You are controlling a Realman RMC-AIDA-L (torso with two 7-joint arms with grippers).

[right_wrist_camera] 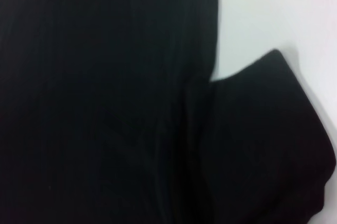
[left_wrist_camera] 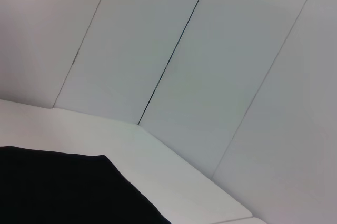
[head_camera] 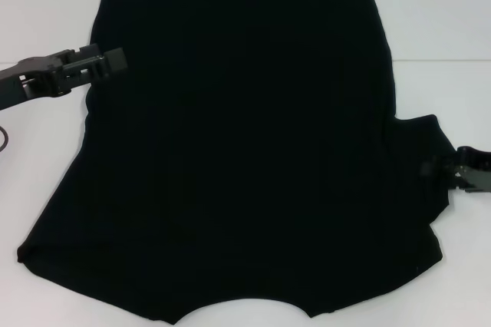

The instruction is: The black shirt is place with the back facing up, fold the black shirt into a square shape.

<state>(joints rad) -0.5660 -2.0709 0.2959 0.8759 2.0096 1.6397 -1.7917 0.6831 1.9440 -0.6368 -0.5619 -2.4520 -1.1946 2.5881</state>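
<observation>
Surroundings: a white table under everything, with pale wall panels behind it in the left wrist view; nothing lies on top of the cloth
Shirt place: the black shirt is spread flat across the middle of the table and fills most of the head view
Shirt direction: long axis runs away from the robot, straight hem at the far end, curved neck cutout at the near edge
Shirt look: plain black all over, smooth, no lettering showing; the right sleeve sticks out sideways, while the left side shows no sleeve
Left gripper: at the shirt's left edge, toward the far end; I cannot tell whether its fingers are parted or closed
Right gripper: at the tip of the right sleeve, touching the cloth; fingers too blurred to tell
</observation>
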